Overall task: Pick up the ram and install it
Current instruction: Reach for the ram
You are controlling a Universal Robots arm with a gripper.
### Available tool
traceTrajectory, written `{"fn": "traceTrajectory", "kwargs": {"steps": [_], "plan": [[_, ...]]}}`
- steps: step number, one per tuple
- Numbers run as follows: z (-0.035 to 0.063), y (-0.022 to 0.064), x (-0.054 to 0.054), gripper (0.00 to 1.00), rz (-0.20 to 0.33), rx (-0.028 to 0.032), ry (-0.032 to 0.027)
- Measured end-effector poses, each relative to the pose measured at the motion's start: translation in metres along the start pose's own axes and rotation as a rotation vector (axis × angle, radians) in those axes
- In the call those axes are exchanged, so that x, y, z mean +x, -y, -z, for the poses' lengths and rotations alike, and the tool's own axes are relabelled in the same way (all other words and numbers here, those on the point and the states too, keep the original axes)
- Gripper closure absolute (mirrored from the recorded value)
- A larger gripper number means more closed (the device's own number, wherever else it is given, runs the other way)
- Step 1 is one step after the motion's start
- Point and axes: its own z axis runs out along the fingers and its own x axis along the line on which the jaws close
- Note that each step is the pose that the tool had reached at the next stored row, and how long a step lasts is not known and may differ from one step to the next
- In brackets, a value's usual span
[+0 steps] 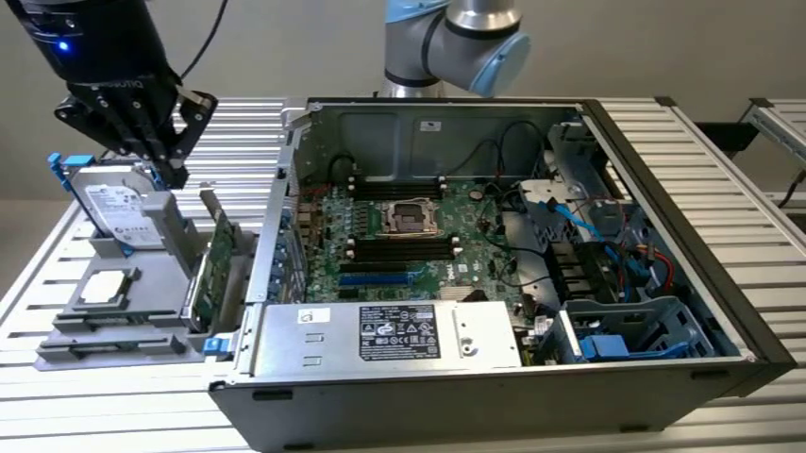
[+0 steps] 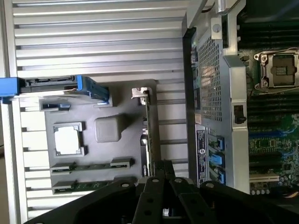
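Over tray (image 1: 151, 347), exterior view's left | gripper (image 1: 161, 165) clenched, empty, near drive (image 1: 120, 203) | ram (image 2: 88, 185) lies in tray's near slot, well apart | advice: open jaws first, square across it, grip mid-length, lift straight.

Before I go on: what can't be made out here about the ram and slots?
- Ram sticks: chips and label too small, both views.
- Memory slots, exterior view: latches too small to tell open or closed.
- Expansion card, wrist view: one end hidden behind the claw.
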Motion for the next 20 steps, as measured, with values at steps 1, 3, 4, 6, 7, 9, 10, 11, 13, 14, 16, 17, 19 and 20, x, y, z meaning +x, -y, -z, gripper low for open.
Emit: {"fn": "traceTrajectory", "kwargs": {"steps": [1, 3, 4, 6, 7, 9, 10, 11, 13, 14, 16, 17, 19, 20], "plan": [[-0.0008, 0.0021, 0.003, 0.89, 0.0, 0.0, -0.0001], [-0.0028, 0.0068, 0.01, 0.89, 0.0, 0.0, -0.0003], [-0.0037, 0.0092, 0.014, 0.89, 0.0, 0.0001, -0.0006], [-0.0056, 0.014, 0.02, 0.89, 0.0, 0.0, -0.0009], [-0.0064, 0.0163, 0.023, 0.89, 0.0, 0.0001, -0.0011], [-0.0082, 0.0211, 0.029, 0.89, 0.0, 0.0001, -0.0015], [-0.0092, 0.0237, 0.032, 0.89, 0.0, 0.0002, -0.0018], [-0.0101, 0.0261, 0.036, 0.89, 0.0, 0.0002, -0.002], [-0.0119, 0.0309, 0.042, 0.89, 0.0, 0.0002, -0.0025], [-0.0128, 0.0332, 0.045, 0.89, 0.0, 0.0003, -0.0029], [-0.0148, 0.0381, 0.051, 0.89, 0.0, 0.0002, -0.0037], [-0.0157, 0.0404, 0.054, 0.89, 0.0, 0.0002, -0.0041], [-0.0175, 0.0454, 0.06, 0.89, 0.0, 0.0004, -0.005], [-0.0184, 0.0478, 0.063, 0.89, 0.0, 0.0004, -0.0055]]}}
